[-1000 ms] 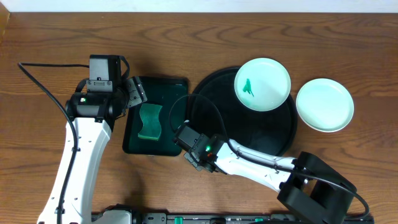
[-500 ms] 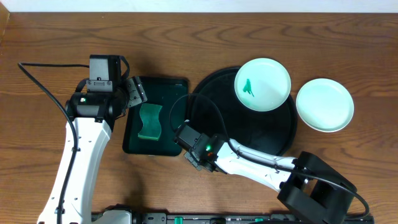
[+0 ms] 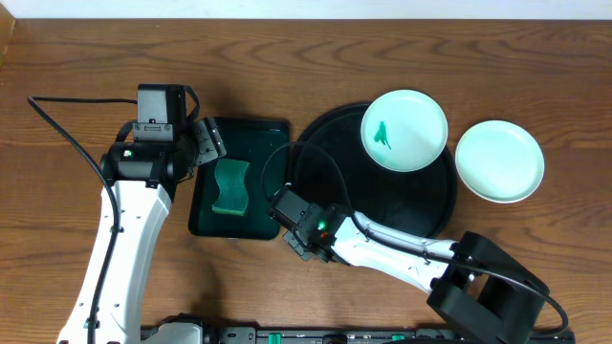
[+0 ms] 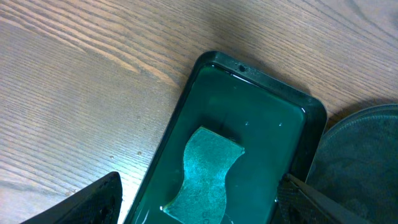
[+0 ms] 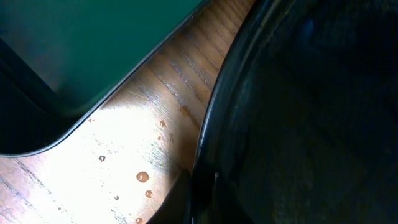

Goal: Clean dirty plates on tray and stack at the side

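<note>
My left gripper (image 3: pixel 208 141) hangs wide open and empty over the far left corner of the green tray (image 3: pixel 273 129); the sponge (image 4: pixel 208 171) lies flat inside that tray. My right gripper (image 5: pixel 199 194) is closed tight, pinched on the near left rim of the black tray (image 3: pixel 382 201); water droplets (image 5: pixel 143 176) sit on the tabletop (image 3: pixel 76 57) beside it. The smeared plate (image 3: pixel 416 115) rests on the black tray's far right part. The unmarked plate (image 3: pixel 499 161) sits on the tabletop just beside the black tray's right rim, toward the right edge.
</note>
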Tool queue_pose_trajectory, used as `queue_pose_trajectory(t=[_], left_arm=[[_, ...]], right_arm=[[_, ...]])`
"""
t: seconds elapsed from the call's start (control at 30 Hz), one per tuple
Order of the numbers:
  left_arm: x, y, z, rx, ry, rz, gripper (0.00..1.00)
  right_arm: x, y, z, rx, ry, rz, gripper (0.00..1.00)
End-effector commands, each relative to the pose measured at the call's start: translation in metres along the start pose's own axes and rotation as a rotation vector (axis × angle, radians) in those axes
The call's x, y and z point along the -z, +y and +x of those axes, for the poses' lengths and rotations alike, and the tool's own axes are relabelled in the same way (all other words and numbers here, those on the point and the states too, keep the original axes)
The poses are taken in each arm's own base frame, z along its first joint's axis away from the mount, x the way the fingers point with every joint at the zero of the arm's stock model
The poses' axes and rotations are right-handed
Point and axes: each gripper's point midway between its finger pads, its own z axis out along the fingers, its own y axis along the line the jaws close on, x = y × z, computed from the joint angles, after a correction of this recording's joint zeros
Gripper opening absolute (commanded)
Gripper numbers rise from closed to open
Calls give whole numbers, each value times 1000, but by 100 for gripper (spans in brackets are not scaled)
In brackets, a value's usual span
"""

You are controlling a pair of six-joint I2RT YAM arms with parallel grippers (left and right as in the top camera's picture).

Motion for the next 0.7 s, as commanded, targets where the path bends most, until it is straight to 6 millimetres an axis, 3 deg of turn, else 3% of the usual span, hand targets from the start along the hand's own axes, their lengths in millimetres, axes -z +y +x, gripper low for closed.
queue_pose_trajectory(t=[0.0,0.23,0.67], left_arm=[[4,1,-6,5,-19,-8,80],[4,1,-6,5,-19,-8,80],[4,1,-6,5,-19,-8,80]], right_arm=[[4,36,1,17,16,-164,1],[6,47,-2,42,-6,-178,1],[6,49,-2,43,-8,-187,1]])
